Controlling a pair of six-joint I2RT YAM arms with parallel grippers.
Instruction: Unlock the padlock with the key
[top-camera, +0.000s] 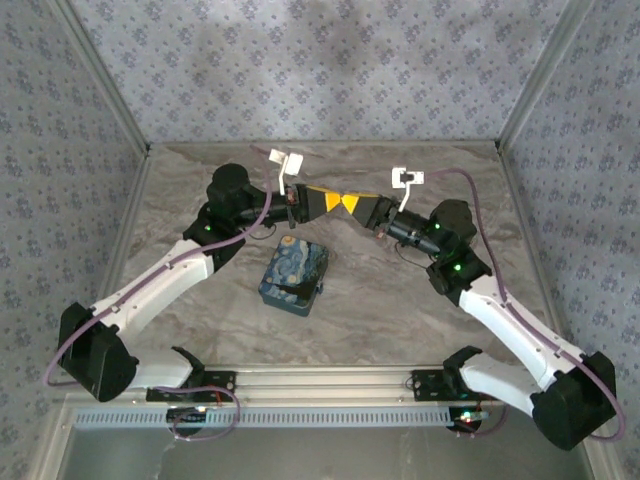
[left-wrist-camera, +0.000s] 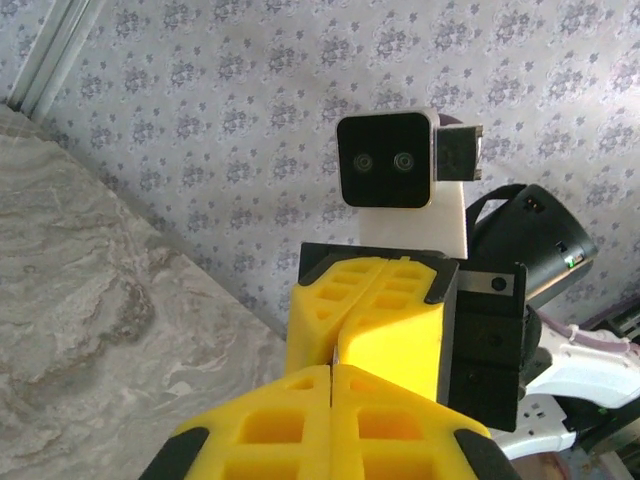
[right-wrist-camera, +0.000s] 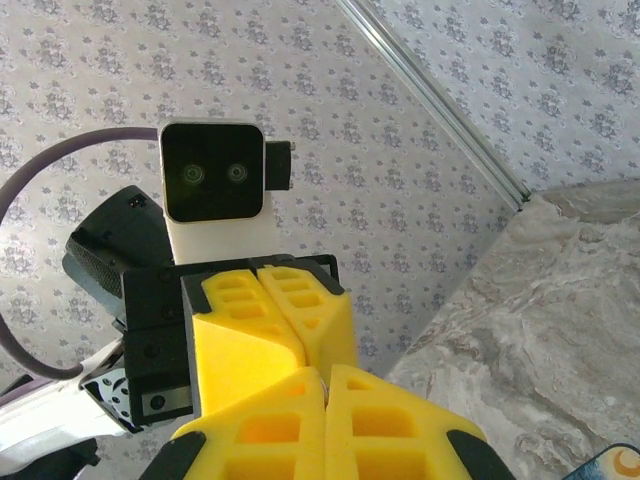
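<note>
Both pinched closed: left tool (top-camera: 336, 201) & right tool (top-camera: 350, 203) tip-to-tip; thin sliver (left-wrist-camera: 336, 352) btw tips, key? unclear.

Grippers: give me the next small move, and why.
Probably hold the left gripper steady and ease the right gripper straight back a touch: both are shut, tip to tip above the table, and anything pinched between them is hidden.

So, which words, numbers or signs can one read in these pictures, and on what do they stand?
No text can be read.
Box: a blue and yellow picture on its lid; any lettering is too small to tell.
</note>
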